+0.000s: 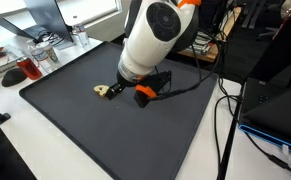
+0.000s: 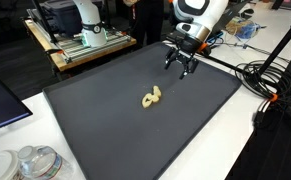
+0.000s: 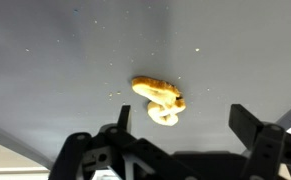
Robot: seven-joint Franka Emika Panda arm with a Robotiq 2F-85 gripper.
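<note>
Yellow-tan curled piece (image 2: 151, 97): it lies flat near the middle of the dark mat (image 2: 95, 130) that covers the desk (image 2: 260, 160), well clear of every mat edge. Nothing touches it. In the wrist view its long axis runs on a slant, one end fat and straight, the other curled back into a loop.

Your gripper (image 2: 180, 66) hangs over the mat towards its far edge in that exterior view, with the jaws spread wide and empty. The piece lies ahead of it and apart, with no contact. The wrist view places the piece between the lines of the two fingers (image 3: 247, 122), nearer the finger on the picture's left. Cables (image 2: 260, 78) trail over the desk beyond the mat's edge, behind the gripper.
</note>
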